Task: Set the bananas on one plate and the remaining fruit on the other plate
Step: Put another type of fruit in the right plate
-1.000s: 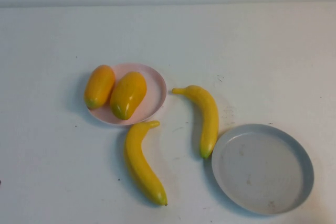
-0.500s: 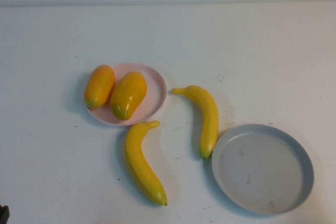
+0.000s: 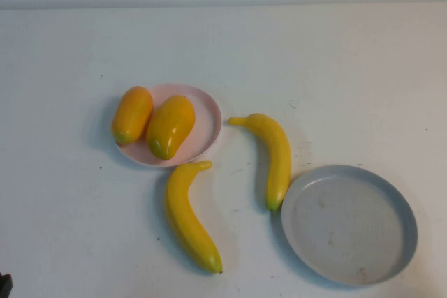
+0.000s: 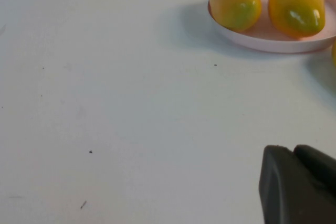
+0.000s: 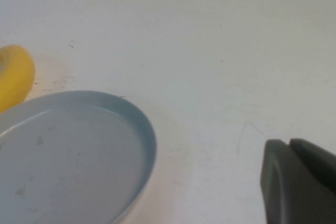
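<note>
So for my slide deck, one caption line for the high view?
Two orange-yellow oval fruits on pink plate, two yellow bananas on table, grey plate empty.

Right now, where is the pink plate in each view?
High view: pink plate left of centre, holding two mangoes.
Left wrist view: its rim at the top right, both mangoes on it; left gripper at the bottom right.
Right wrist view: not in it; grey plate, part of a banana and right gripper only.
Shared landmark: the mangoes.

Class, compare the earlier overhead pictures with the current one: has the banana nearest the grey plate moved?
No. The banana lies with its tip at the grey plate's rim, as before. Neither gripper is near it.
</note>
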`<state>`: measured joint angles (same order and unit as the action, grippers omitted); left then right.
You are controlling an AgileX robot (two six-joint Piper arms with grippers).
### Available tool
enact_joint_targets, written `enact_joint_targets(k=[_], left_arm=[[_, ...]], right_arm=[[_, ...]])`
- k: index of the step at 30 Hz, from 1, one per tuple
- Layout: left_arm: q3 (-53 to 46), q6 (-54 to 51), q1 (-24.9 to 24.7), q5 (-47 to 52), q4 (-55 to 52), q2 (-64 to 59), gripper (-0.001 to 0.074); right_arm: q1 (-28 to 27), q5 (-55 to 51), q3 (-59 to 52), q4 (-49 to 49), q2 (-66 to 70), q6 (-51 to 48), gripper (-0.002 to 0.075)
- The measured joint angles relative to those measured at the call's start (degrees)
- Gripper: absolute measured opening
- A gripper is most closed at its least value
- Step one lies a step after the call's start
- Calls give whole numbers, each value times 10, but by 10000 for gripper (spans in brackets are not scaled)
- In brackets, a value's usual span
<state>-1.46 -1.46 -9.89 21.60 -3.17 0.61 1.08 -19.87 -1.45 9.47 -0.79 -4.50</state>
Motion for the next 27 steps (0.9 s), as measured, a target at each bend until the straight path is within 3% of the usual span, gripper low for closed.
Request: enact_joint_targets(k=[18, 27], left_arm=[[0, 0, 0, 0, -1, 0, 2], [0, 0, 0, 0, -1, 0, 2]], right_arm=[[0, 9, 0, 5, 0, 0, -17], [0, 94, 0, 190, 0, 0, -17]])
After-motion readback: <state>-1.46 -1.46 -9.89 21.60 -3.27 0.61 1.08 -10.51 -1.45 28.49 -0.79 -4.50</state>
